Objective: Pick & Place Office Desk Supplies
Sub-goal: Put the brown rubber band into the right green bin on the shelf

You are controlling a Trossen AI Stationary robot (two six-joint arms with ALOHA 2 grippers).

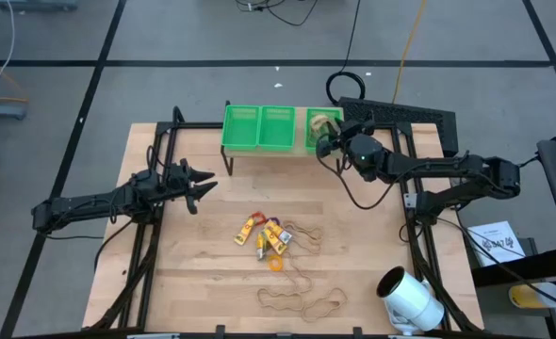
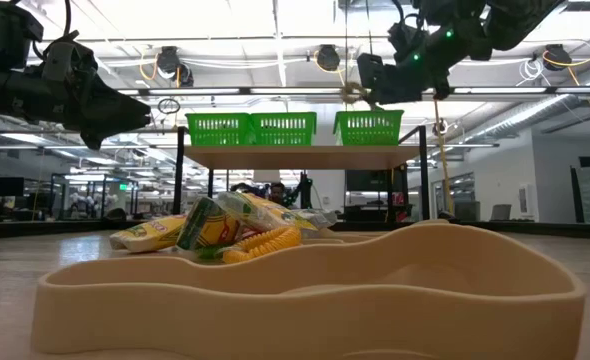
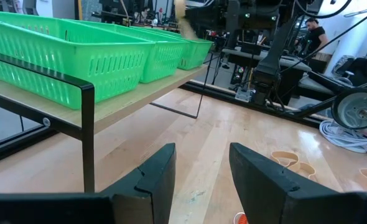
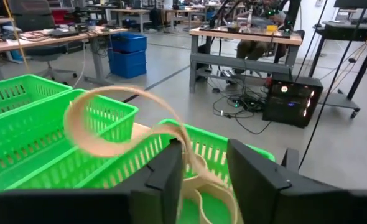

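My right gripper [image 1: 327,141] is raised over the right-hand green basket [image 1: 321,121] on the far shelf, fingers apart. A tan rubber band [image 4: 127,93] loops in front of them, above more bands [image 4: 202,196] lying in that basket. My left gripper [image 1: 205,185] waits open at the table's left, level and touching nothing. The other supplies lie on the table's middle: yellow packets [image 1: 259,234], an orange ring [image 1: 276,266] and loose rubber bands [image 1: 302,301]. In the low view one band [image 2: 305,290] fills the foreground. My right gripper has a strand of the band [image 4: 185,152] running down the inner face of one finger [image 4: 168,177]. Whether the finger touches it, I cannot tell. The fingers point level toward the far side, and the loop curls upward in front of them, above the basket [image 4: 246,152].
Three green baskets [image 1: 259,127] stand in a row on a raised shelf [image 3: 140,96] with thin black legs [image 3: 89,137] at the table's far edge. A large white cylinder [image 1: 410,299] lies at the near right corner. Bare wood lies between the left gripper and the pile.
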